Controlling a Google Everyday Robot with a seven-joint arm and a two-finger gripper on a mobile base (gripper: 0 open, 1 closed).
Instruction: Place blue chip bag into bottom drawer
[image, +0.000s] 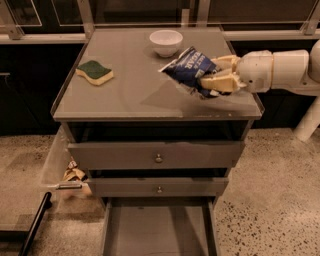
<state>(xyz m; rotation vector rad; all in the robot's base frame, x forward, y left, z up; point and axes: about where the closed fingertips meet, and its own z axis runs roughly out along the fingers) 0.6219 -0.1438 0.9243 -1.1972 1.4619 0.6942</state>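
Note:
The blue chip bag (187, 69) is a crumpled dark-blue foil bag with white lettering. It is held just above the right side of the grey cabinet top (135, 92). My gripper (216, 74) comes in from the right on a white arm and is shut on the bag's right end, its cream fingers (222, 82) above and below it. The bottom drawer (157, 230) is pulled open at the bottom of the view, a shallow grey tray with nothing visible inside.
A white bowl (166, 41) stands at the back of the top. A green-and-yellow sponge (94, 72) lies at the left. Two upper drawers with round knobs (158, 159) are closed. Crumpled litter (72, 174) lies in a clear bin on the floor at the left.

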